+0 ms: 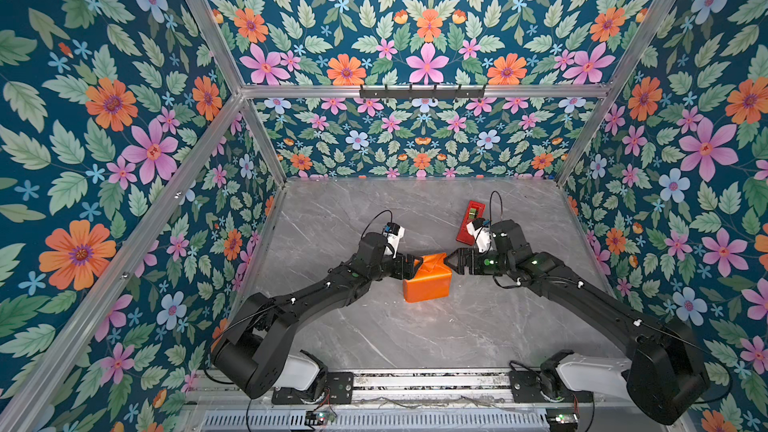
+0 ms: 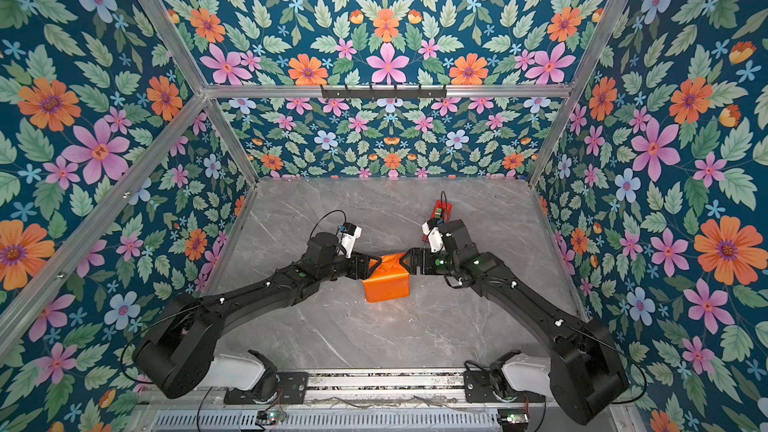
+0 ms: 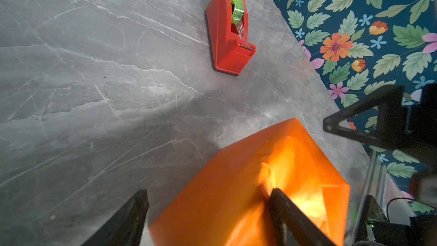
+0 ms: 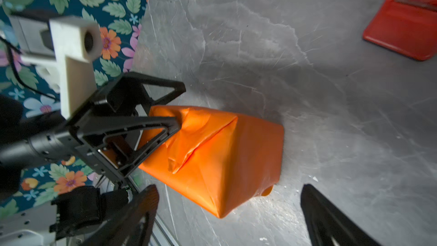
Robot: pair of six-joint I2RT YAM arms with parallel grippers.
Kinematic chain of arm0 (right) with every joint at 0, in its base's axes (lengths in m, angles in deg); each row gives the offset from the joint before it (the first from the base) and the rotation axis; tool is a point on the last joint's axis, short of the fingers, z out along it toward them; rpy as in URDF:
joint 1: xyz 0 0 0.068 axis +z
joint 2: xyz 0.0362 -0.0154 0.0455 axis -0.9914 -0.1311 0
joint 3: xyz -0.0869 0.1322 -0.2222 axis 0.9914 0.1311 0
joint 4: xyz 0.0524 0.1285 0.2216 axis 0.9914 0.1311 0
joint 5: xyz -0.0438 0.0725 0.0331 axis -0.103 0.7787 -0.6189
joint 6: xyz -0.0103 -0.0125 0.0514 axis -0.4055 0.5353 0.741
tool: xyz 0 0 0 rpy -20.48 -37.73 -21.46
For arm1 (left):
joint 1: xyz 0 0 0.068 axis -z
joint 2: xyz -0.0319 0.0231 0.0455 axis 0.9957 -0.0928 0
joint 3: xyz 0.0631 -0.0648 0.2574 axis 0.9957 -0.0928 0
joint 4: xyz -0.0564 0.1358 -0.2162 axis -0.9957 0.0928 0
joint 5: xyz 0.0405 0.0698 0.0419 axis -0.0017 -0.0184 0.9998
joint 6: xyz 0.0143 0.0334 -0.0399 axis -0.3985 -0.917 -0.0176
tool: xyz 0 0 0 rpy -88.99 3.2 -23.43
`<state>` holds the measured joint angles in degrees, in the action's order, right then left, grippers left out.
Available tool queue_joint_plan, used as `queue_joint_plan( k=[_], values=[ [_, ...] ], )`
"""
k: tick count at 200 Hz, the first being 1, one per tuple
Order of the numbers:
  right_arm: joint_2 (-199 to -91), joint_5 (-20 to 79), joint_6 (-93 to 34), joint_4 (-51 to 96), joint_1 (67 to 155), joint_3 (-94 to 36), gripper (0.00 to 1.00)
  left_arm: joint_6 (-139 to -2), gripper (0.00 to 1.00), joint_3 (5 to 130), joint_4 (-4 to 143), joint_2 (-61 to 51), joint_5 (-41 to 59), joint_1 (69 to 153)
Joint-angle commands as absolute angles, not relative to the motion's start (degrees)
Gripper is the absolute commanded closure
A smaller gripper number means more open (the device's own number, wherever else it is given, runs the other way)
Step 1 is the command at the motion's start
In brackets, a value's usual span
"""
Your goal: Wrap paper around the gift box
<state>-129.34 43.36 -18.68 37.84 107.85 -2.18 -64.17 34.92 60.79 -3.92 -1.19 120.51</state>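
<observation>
The paper [image 1: 428, 280] [image 2: 386, 282] is glossy orange and folded into a closed parcel in the middle of the table. The gift box is hidden inside it. My left gripper [image 1: 409, 265] [image 3: 208, 192] is open at the parcel's left end. One of its fingers [image 4: 176, 121] rests on the folded end flap and the other hangs over bare table beyond the parcel's far edge. My right gripper [image 1: 451, 263] [image 4: 229, 187] is wide open just off the parcel's right end. Only a corner of the paper [image 4: 224, 157] points into its gap, and nothing is held.
A red tape dispenser [image 1: 469, 222] [image 3: 229, 31] with a green roll stands behind the right wrist on the grey marble table [image 1: 374, 326]. Floral walls with aluminium posts enclose the table on three sides. The arm bases sit on a rail along the front edge.
</observation>
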Motion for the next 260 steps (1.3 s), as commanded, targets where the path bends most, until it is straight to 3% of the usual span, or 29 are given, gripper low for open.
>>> queue_joint_plan(
  k=[1,30,58,91,142,260],
  values=[
    [-131.3,47.2,-14.5,42.1,102.5,-4.9,0.06,-66.4,0.18,34.9,70.5,-4.3,0.2,120.5],
    [-137.4,52.9,-9.6,39.7,92.4,-7.2,0.17,-66.3,0.18,34.8,70.6,-4.4,0.3,120.5],
    [-145.5,54.7,-9.1,36.8,88.1,-12.0,0.29,-66.4,0.18,34.8,70.6,-4.3,0.5,120.5],
    [-155.7,56.0,-8.0,33.0,86.4,-18.0,0.38,-66.6,0.18,34.9,70.6,-4.4,0.5,120.5],
    [-164.9,57.8,-7.5,31.4,85.9,-24.5,0.43,-66.8,0.18,35.2,70.8,-4.8,0.5,120.5],
    [-172.1,62.0,-4.6,26.9,85.9,-24.5,0.64,-67.2,0.19,35.3,70.9,-5.0,0.9,120.5]
  ],
)
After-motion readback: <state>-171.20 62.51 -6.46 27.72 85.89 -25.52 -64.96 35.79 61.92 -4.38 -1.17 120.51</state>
